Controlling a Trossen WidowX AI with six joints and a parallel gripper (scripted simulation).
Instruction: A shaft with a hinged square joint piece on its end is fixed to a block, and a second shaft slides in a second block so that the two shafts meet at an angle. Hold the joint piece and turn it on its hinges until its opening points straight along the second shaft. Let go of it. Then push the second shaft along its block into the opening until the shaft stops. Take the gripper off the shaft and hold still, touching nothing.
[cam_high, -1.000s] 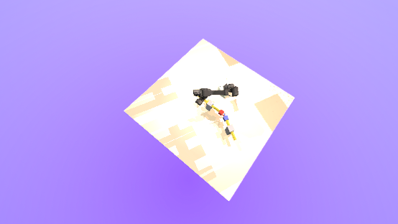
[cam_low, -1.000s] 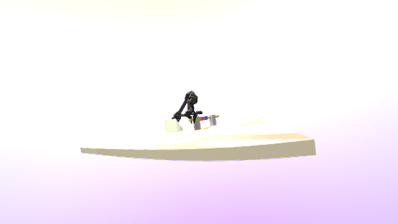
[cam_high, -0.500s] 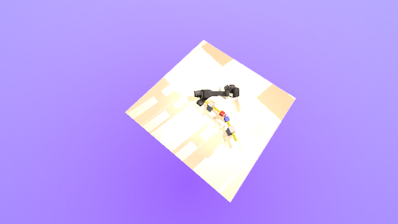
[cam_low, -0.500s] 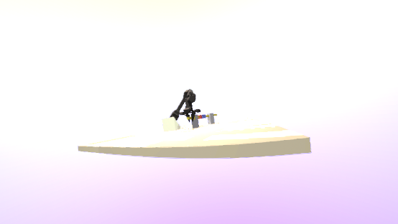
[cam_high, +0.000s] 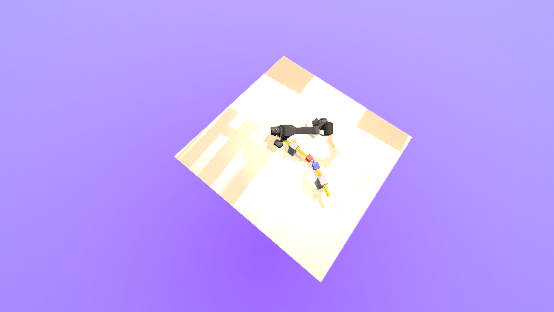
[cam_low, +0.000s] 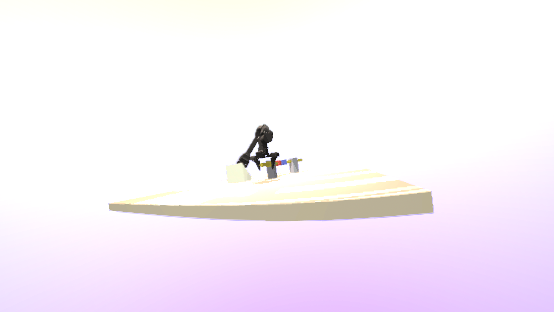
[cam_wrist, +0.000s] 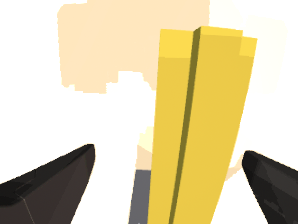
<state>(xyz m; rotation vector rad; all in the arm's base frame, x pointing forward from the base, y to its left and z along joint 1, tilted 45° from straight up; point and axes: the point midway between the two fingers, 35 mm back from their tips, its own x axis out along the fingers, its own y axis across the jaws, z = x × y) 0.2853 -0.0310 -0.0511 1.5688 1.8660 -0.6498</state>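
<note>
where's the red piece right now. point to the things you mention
In the top view, the red piece (cam_high: 309, 158) (cam_low: 279, 161) sits between the two blocks, right beside the blue piece (cam_high: 316, 166) (cam_low: 284, 162), on the side nearer the arm.
</note>
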